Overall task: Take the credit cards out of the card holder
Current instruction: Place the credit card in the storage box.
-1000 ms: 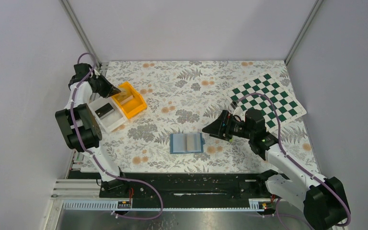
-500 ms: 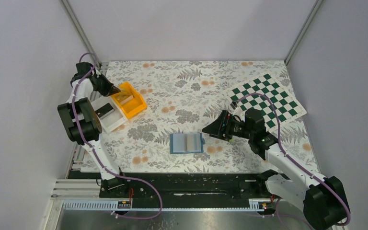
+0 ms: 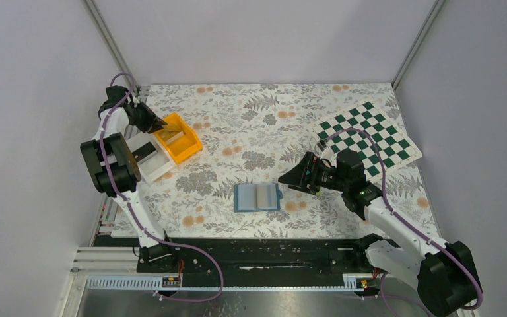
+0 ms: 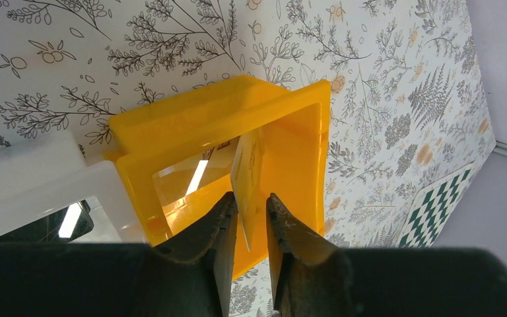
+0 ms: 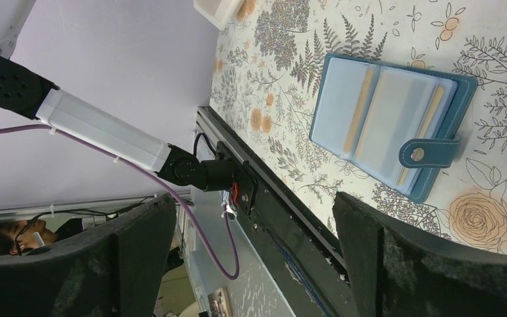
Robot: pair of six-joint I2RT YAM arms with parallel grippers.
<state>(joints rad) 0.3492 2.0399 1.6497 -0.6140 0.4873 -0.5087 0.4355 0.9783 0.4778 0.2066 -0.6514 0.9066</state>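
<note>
Between pale walls [image 3: 257, 39], floral cloth [image 3: 251, 125] bears card holder [image 3: 257, 197].

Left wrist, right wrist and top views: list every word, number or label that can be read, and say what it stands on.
None can be read in any view.
Credit card loose between the left gripper's fingers: small dark marks beside it, over the orange bin, too blurred to read.
Card holder: the cards in its pockets show no legible print.
Chequered mat: pattern only, no text.
</note>
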